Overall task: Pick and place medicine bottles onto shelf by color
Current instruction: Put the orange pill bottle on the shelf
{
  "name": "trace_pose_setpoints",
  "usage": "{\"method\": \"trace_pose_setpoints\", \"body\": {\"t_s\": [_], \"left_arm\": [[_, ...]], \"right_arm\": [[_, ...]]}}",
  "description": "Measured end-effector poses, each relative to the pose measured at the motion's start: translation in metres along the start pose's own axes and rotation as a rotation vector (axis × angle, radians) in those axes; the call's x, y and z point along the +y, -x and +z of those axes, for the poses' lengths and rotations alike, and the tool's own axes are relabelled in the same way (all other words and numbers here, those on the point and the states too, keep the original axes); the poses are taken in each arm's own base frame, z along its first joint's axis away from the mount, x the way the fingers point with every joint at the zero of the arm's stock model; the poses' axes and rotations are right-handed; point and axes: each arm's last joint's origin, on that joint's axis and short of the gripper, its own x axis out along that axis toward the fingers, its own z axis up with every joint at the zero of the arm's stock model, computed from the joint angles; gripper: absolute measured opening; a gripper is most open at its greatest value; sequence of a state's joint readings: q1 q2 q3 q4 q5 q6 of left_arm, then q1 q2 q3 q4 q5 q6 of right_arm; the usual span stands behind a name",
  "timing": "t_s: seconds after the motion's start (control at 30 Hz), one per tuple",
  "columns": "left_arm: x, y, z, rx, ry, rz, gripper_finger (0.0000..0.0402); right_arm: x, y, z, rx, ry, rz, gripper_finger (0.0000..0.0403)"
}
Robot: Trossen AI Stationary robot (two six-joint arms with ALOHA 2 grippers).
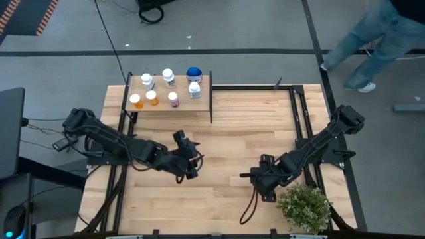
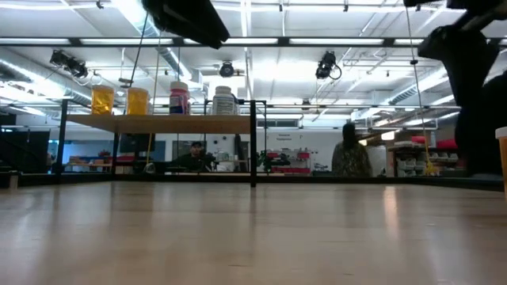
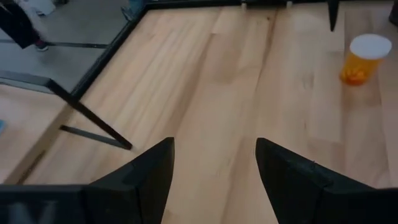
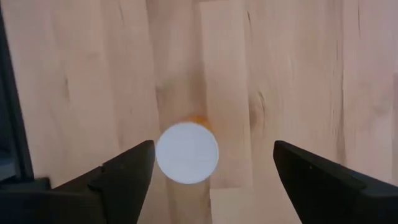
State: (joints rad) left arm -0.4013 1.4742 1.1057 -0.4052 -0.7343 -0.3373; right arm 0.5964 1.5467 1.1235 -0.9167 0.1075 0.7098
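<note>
High view — shelf (image 1: 199,106) at the table's far left, carrying seven medicine bottles (image 1: 172,98); left gripper (image 1: 188,159) spread, empty. Right wrist view — right gripper (image 4: 211,165) spread directly above an upright orange bottle (image 4: 186,152), white-capped: likely light, rigid, slick plastic, best pinched across the body below the cap.

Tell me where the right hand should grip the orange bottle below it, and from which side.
Grip the orange bottle across its round body just under the white cap, coming straight down from above. It stands upright on the table, cap facing the right hand, whose open fingers are still above it. It lies nearer one finger, so centring first would probably help.
</note>
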Motion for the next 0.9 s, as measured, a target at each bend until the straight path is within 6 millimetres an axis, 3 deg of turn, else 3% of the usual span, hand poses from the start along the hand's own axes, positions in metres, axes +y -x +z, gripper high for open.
{"method": "trace_pose_setpoints", "body": {"t_s": [0.23,0.47,0.9], "left_arm": [[-0.018,-0.017,-0.011,0.028,-0.01,-0.003,0.0227],[-0.028,-0.03,-0.021,0.06,0.002,0.006,0.0228],[-0.029,-0.031,-0.022,0.062,0.009,0.007,0.0223]], "right_arm": [[0.009,-0.015,-0.015,0.045,-0.017,-0.037,0.0342],[0.018,-0.037,-0.016,0.087,0.004,-0.072,0.0342],[0.02,-0.04,-0.013,0.043,-0.022,-0.079,0.034]]}}
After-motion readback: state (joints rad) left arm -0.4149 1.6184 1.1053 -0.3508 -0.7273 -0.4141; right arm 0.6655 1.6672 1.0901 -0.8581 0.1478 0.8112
